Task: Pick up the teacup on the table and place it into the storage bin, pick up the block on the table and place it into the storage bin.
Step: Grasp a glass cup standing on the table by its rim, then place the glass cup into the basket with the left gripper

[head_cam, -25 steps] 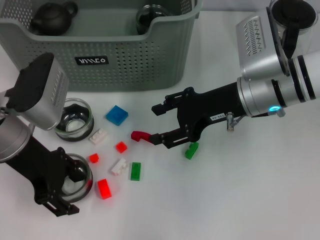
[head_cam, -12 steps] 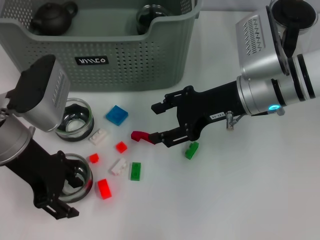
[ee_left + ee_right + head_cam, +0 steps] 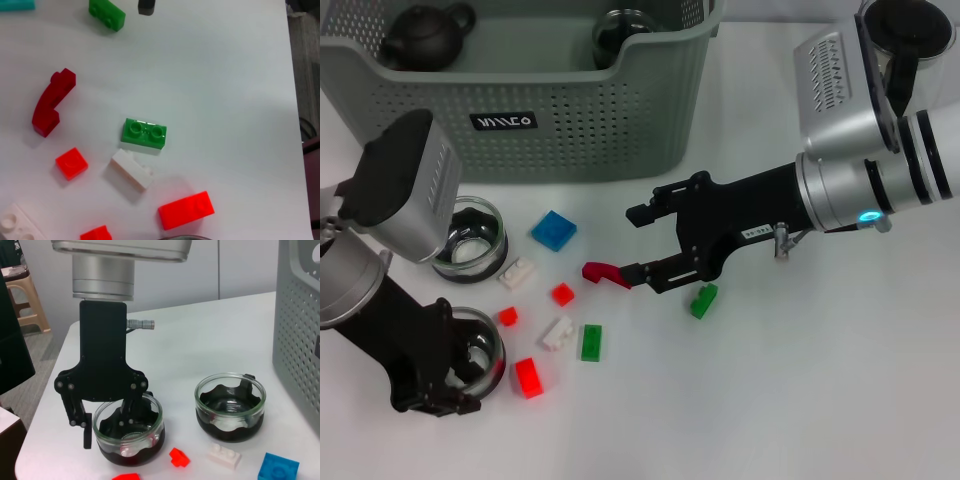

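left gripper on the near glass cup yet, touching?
Not yet. The right wrist view shows the left gripper straddling the near glass cup's rim, one finger inside still clear of the wall, the other outside.

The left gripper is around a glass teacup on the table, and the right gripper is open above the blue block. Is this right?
Not quite. The left gripper does straddle a glass teacup, as the right wrist view shows. But in the head view the open right gripper hovers by the dark red curved block, not the blue block, which lies apart, nearer the storage bin.
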You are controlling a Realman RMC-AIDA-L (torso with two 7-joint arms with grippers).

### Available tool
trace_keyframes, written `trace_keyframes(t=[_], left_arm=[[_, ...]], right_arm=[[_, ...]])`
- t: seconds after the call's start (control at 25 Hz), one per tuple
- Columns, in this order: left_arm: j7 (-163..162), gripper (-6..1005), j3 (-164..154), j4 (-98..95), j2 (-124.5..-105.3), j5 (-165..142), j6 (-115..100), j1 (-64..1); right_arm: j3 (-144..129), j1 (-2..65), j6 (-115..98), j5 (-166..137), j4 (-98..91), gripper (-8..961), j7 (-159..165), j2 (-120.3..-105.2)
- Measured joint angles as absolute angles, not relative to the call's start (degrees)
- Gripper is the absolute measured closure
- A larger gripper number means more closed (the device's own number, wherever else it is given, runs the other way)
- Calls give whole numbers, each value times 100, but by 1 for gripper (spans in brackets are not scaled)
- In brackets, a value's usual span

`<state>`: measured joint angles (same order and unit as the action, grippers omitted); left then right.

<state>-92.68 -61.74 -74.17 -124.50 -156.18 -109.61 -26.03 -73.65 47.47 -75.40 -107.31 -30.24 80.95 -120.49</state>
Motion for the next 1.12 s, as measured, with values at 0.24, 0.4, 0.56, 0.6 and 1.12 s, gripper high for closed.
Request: trace_keyframes(t=[0.24,0.4,0.56,0.6,1.12], left_arm=[[-9300,720,-6231,-7354,-12433,-15627,-10904,-2611],[-9299,851,-6231,-7356,-12427,-15662,-10929,-2613],[-9299,920,-6211,-7382,-12428,-15689,-11032,-2612],[-9299,921,-6202,-7399,-12427,-15690,-11071,-2611],[-9154,945,-5027,-7914,-12384,-15617,-11535,-2642]], right_arm=[[-7358,4741,-7540,-10732,-3024,192,8094,-12041],[-7356,4735,-7541,-10732,-3028,192,8092,-12041],[-7349,4735,-7541,-10732,-3031,192,8050,-12041],[-7347,4735,-7541,-10732,-3032,192,8041,-12041],[-7338,4737,-7541,-10759,-3033,192,8032,-12011]])
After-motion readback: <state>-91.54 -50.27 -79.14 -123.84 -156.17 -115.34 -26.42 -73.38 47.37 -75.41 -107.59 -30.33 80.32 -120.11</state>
